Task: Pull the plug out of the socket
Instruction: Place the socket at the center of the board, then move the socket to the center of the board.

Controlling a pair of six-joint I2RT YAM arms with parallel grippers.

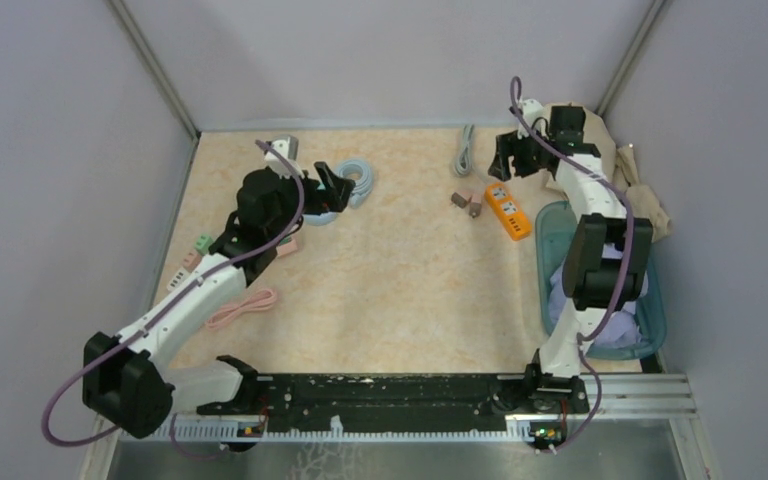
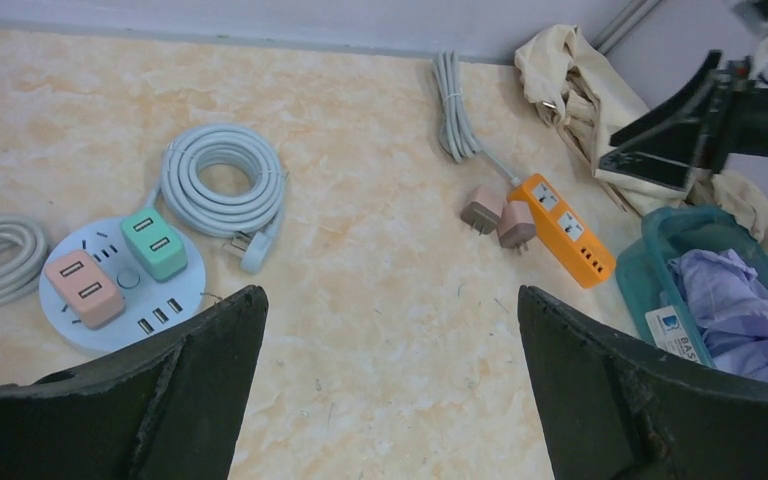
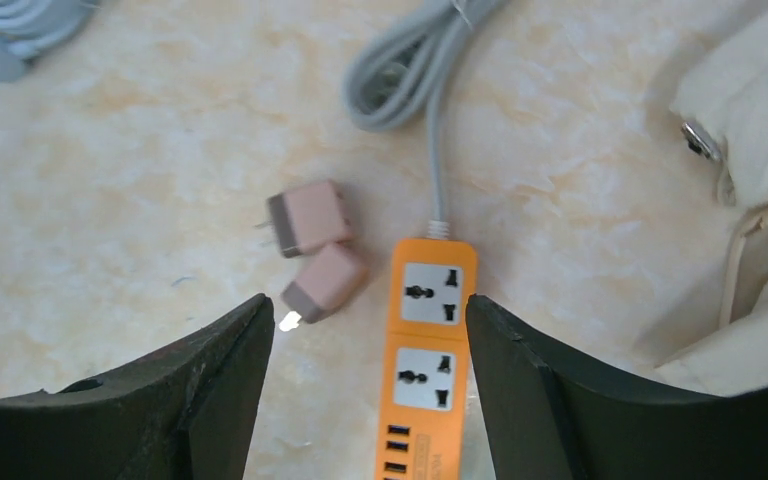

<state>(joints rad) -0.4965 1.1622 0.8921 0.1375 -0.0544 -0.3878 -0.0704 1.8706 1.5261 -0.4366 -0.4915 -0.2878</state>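
Observation:
An orange power strip (image 3: 425, 340) lies on the table with both its sockets empty. Two pink plugs (image 3: 307, 218) (image 3: 325, 281) lie loose just left of it, touching each other. My right gripper (image 3: 367, 302) hovers over the strip's left edge, open, holding nothing. A round white socket (image 2: 120, 285) at the left carries a green plug (image 2: 153, 243) and a pink plug (image 2: 84, 288), both seated in it. My left gripper (image 2: 390, 295) is open and empty above bare table to the right of that socket. In the top view the left gripper (image 1: 332, 190) partly hides the round socket.
The round socket's white cable (image 2: 222, 180) lies coiled behind it. The strip's grey cord (image 3: 410, 70) runs to the back wall. A teal basket (image 1: 650, 310) of clothes and a beige cloth (image 1: 640, 180) sit at the right. A pink cable (image 1: 242, 308) and small adapters (image 1: 203, 243) lie at the left.

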